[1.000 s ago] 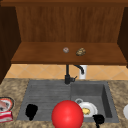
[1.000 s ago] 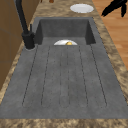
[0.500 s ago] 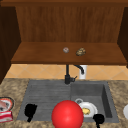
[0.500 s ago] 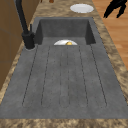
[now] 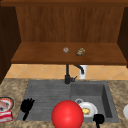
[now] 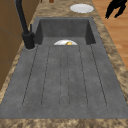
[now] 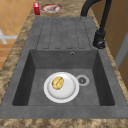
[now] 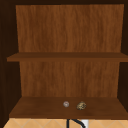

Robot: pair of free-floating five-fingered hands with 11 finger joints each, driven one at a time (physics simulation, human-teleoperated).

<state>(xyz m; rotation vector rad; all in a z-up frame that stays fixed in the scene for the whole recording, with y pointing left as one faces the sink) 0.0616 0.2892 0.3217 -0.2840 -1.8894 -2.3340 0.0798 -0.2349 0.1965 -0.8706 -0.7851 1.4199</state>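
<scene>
- Right robot hand [image 5: 99,118] hangs at the near rim of the sink basin, fingers half open and pointing down, gripping nothing, just near of the white plate [image 5: 87,109].
- Left robot hand [image 5: 27,106] floats over the near left of the draining board [image 5: 47,97], fingers spread wide and pointing up, holding nothing.
- Against the frames of a second ago the left robot hand has opened from a fist; the right hand, the ball and the plate sit where they were.
- Between the two hands a red ball [image 5: 67,114] sits at the near edge, covering part of the sink's front.
- That plate lies on the basin floor with a yellow piece of food [image 7: 57,83] on it, and the drain [image 7: 82,80] is just beside it.
- Farther back the black tap [image 5: 68,75] stands at the far rim of the sink [image 5: 106,100].
- On the speckled stone table [image 5: 11,87], at the left, are a dish of pinkish food [image 5: 5,103] and a red box [image 5: 5,116]; another white plate [image 6: 81,8] rests on the right.
- Beyond is a tiled wall, then a wooden cabinet whose lower shelf [image 8: 37,107] carries a small round grey thing [image 8: 66,104] and a brownish lump [image 8: 81,105].
</scene>
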